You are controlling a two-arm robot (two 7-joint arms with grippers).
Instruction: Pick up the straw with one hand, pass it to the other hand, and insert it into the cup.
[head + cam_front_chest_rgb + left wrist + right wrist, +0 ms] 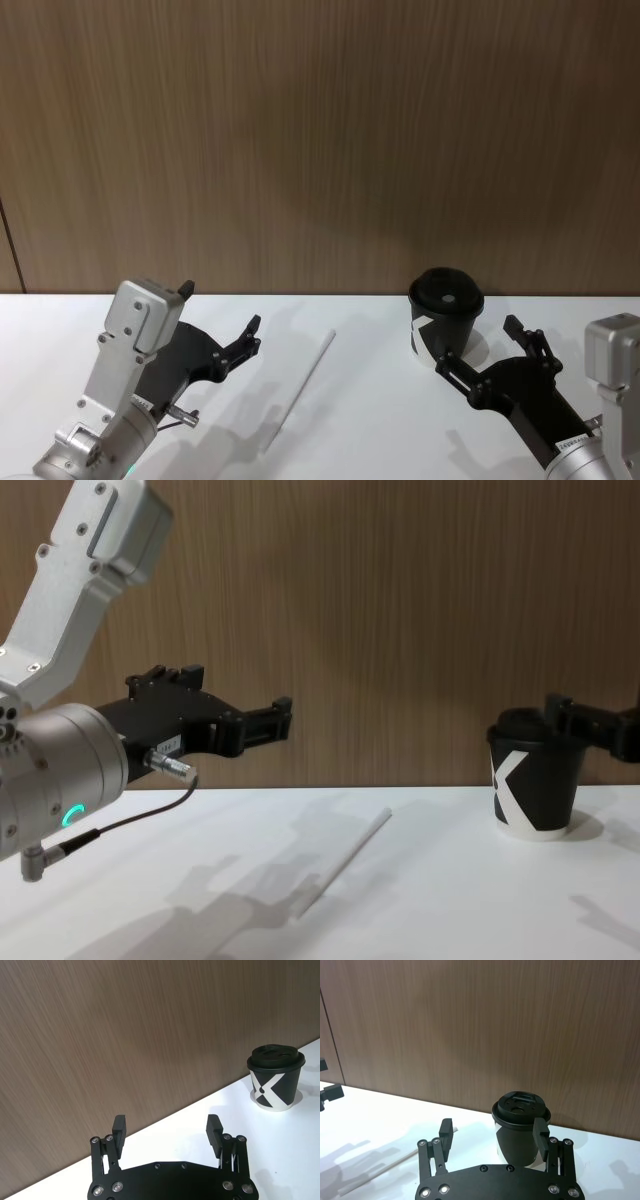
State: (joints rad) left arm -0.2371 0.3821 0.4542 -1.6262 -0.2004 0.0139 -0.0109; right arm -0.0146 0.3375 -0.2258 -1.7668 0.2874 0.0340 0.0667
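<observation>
The white straw (300,390) lies flat on the white table, between the two arms; it also shows as the straw (345,865) and the straw (395,1165). The black cup (445,315) with a domed lid stands upright at the right, its white mark visible on the cup (535,780) and the cup (275,1080). My left gripper (220,310) hovers open and empty to the left of the straw, above the table (240,695) (167,1127). Just in front of the cup (520,1125), my right gripper (482,348) is open and holds nothing (493,1130).
A wood-panelled wall (320,140) rises right behind the table's far edge, close behind the cup. Bare white table (370,430) lies around the straw and in front of both arms.
</observation>
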